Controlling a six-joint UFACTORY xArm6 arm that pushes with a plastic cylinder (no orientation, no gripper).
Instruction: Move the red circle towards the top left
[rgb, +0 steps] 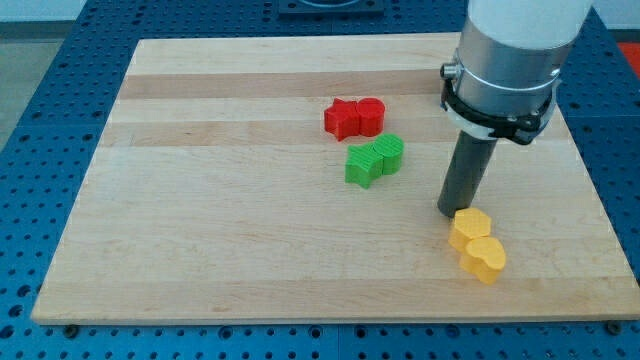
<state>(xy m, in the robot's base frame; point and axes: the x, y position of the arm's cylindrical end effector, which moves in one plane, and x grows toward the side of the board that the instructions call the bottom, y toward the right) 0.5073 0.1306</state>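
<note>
The red circle (371, 116) sits on the wooden board (200, 200) above centre, touching a red star (342, 118) on its left. Below them a green star (362, 165) touches a green circle-like block (389, 154). My tip (451, 211) rests on the board to the right, well below and right of the red circle, just touching the upper edge of a yellow hexagon (469, 229). A yellow heart-like block (483, 257) lies just below the hexagon.
The arm's grey and white body (505, 60) hangs over the board's upper right. A blue perforated table (40, 120) surrounds the board.
</note>
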